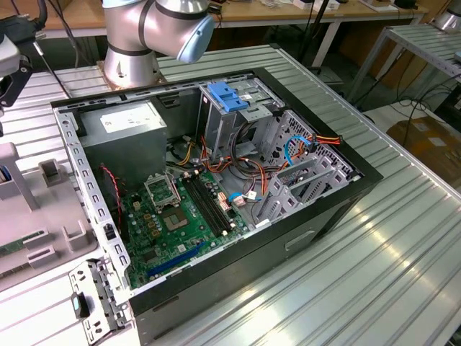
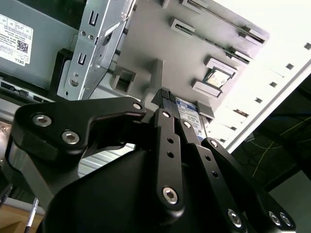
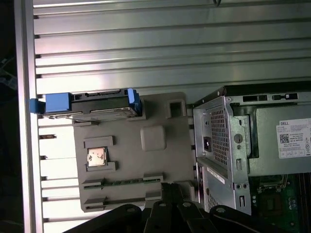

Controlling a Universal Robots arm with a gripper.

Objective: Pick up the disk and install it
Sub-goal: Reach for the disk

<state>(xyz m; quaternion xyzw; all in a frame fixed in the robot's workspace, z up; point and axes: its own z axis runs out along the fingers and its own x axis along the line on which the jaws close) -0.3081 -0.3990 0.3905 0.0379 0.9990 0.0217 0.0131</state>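
The disk [image 3: 90, 104], a grey drive in a bright blue carrier, stands on edge at one end of a grey parts holder [image 3: 131, 160] beside the open computer case. In the second wrist view the disk's edge [image 2: 188, 112] shows just past my gripper [image 2: 175, 115]. The gripper's black fingers [image 2: 165, 141] lie close together with nothing between them. In the first wrist view the gripper [image 3: 171, 189] hovers over the opposite end of the holder, apart from the disk.
The open computer case [image 1: 346, 194] lies on a ribbed metal table [image 1: 403, 259], with a metal drive cage topped by a fixed blue bracket [image 1: 225, 95], a power supply [image 1: 126, 126] and the motherboard [image 1: 173, 216]. The holder [image 1: 29, 216] sits at the exterior view's left.
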